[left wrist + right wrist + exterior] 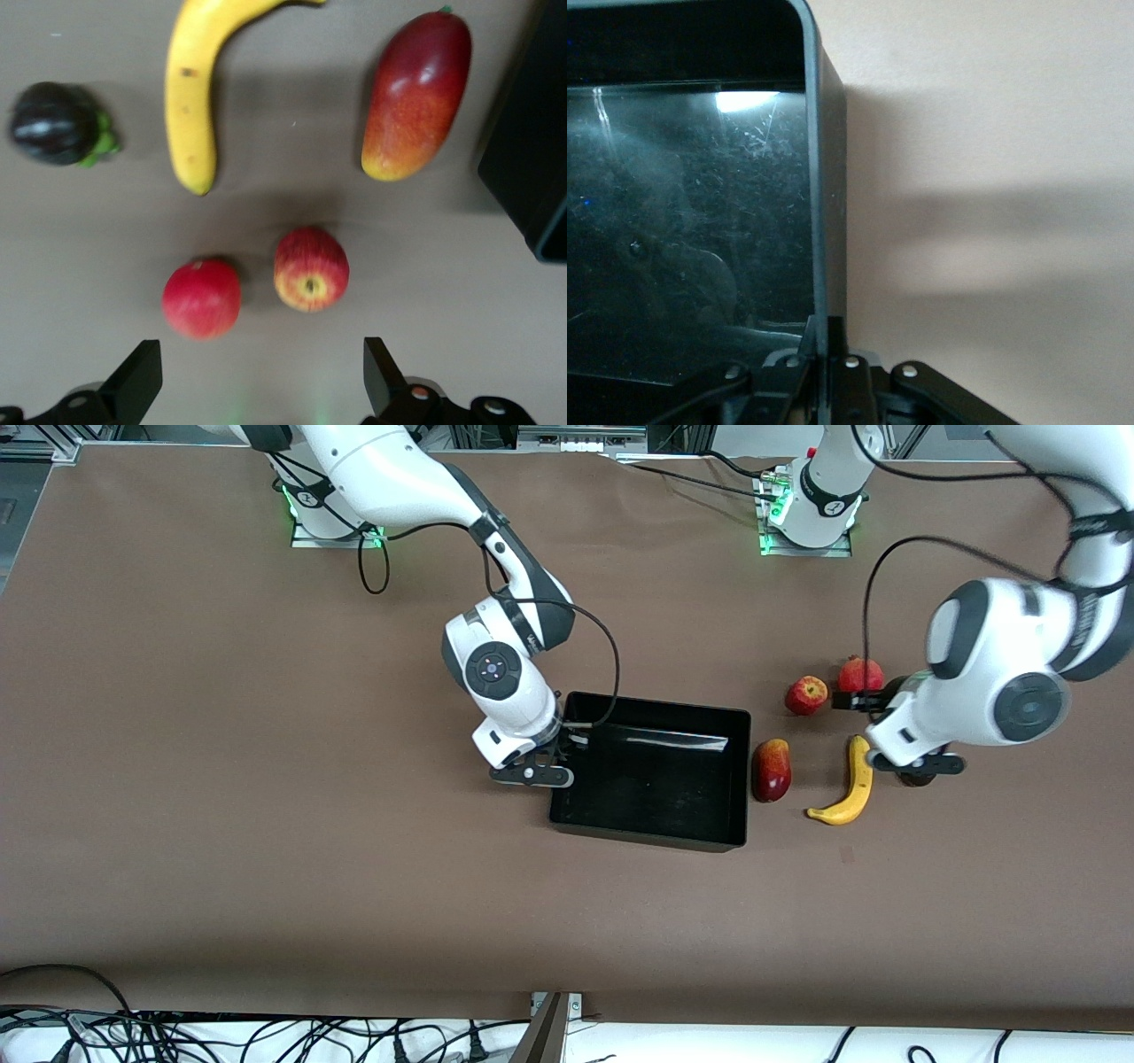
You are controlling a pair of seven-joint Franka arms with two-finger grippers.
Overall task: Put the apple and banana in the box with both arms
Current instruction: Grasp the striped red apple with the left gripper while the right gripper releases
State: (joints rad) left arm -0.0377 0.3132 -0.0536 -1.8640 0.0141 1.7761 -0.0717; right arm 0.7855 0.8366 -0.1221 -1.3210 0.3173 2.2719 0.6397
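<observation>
The apple (806,694), red with yellow streaks, lies on the table toward the left arm's end of the box; it also shows in the left wrist view (310,268). The yellow banana (850,784) lies nearer the front camera and shows in the left wrist view (190,88). The black box (656,779) is empty. My left gripper (889,731) hovers open and empty over the fruits, its fingers (137,381) wide apart. My right gripper (556,755) is shut on the box's end wall (819,177), one finger on each face of it.
An evenly red round fruit (860,675) lies beside the apple. An oblong red-yellow mango (772,770) lies between the box and the banana. A dark purple fruit (53,124) lies beside the banana, mostly hidden under the left hand in the front view.
</observation>
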